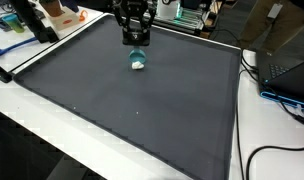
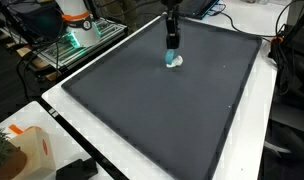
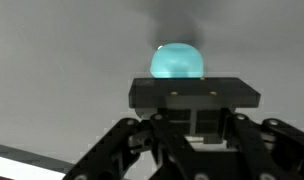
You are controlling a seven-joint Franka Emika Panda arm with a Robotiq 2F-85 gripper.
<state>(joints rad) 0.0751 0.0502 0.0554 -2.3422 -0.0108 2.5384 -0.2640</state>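
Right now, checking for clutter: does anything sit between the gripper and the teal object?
Nothing visible does. The gripper holds the teal object, and a crumpled white thing is right beside it.

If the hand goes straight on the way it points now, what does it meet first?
The hand is shut on the turquoise cup; past it, the dark mat comes first, apparently just below.
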